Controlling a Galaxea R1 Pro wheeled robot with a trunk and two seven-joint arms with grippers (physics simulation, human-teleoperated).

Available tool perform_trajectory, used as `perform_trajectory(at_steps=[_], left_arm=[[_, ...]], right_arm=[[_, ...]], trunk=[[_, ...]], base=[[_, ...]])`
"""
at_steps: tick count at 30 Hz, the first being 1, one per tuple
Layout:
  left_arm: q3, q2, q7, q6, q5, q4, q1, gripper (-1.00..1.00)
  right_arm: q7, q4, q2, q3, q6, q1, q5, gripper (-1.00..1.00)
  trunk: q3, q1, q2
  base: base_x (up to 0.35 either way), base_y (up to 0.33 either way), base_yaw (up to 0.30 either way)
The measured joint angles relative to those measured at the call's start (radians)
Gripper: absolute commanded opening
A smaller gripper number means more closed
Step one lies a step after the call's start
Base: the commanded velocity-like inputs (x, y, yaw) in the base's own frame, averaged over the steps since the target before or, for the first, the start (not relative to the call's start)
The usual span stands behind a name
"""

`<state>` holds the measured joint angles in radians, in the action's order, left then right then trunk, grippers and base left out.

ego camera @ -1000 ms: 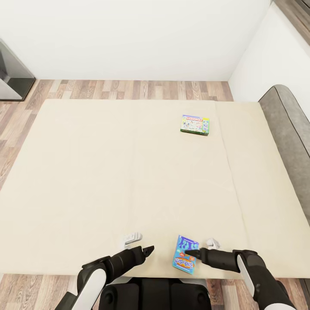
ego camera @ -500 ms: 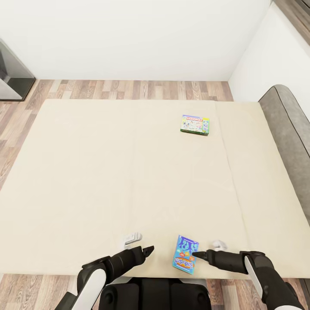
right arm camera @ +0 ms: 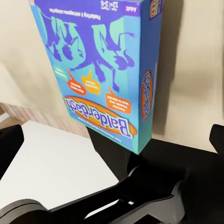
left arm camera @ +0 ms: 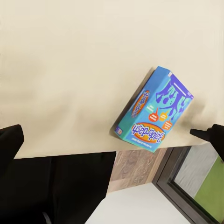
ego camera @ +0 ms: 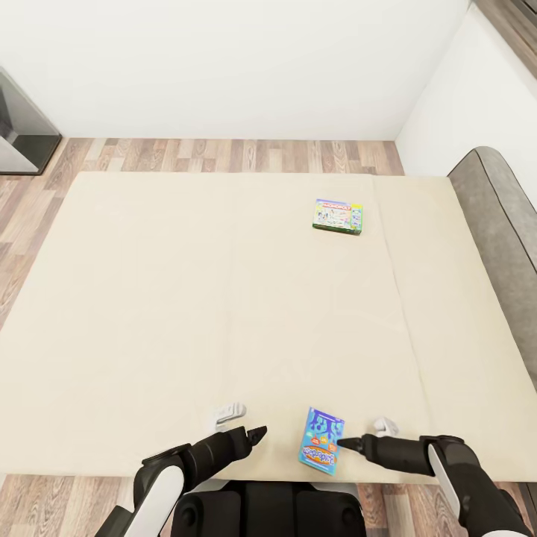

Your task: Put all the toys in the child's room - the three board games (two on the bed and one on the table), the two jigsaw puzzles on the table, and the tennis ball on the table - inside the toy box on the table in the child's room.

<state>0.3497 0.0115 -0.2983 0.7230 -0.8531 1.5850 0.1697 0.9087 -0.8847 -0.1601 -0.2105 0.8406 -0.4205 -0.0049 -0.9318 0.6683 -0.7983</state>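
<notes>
Both board games are on the wide beige mattress of the grey-framed bed (ego camera: pixel 186 298), so from where I stand the job looks barely begun here. The small flat blue game box (ego camera: pixel 321 440) lies at the near edge of the mattress, right in front of the robot, untouched by either hand. The green-edged box with the red Monopoly band (ego camera: pixel 338 216) sits well apart, far across the mattress toward the grey headboard side. Both have yet to be carried to the toy box.

The two black arms reach forward low over the near edge, one each side of the blue box. The right gripper (ego camera: pixel 367 438) points inward at the box's right edge, its dark fingertip (ego camera: pixel 347 443) just beside the box, apparently not touching; its fingers are spread wide, with nothing between them. The left gripper (ego camera: pixel 240 423) hovers near the box's left side, fingers likewise parted and empty.
</notes>
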Motion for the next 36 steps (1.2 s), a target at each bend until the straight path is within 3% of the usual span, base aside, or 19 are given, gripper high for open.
perform_trajectory(at_steps=[15, 27, 36], left_arm=[[0.0, 0.0, 0.0, 0.0, 0.0, 0.0, 0.0, 1.0], [0.0, 0.0, 0.0, -0.001, 0.0, 0.0, 0.0, 1.0], [0.0, 0.0, 0.0, 0.0, 0.0, 0.0, 0.0, 1.0]], right_arm=[[-0.016, 0.007, 0.007, 0.002, 0.019, 0.0, 0.002, 1.0], [-0.151, 0.015, 0.021, 0.002, 0.013, -0.001, 0.006, 1.0], [-0.191, 0.022, 0.034, 0.003, 0.01, -0.001, 0.006, 1.0]], trunk=[[0.0, 0.0, 0.0], [0.0, 0.0, 0.0], [0.0, 0.0, 0.0]], base=[[0.0, 0.0, 0.0], [0.0, 0.0, 0.0], [0.0, 0.0, 0.0]])
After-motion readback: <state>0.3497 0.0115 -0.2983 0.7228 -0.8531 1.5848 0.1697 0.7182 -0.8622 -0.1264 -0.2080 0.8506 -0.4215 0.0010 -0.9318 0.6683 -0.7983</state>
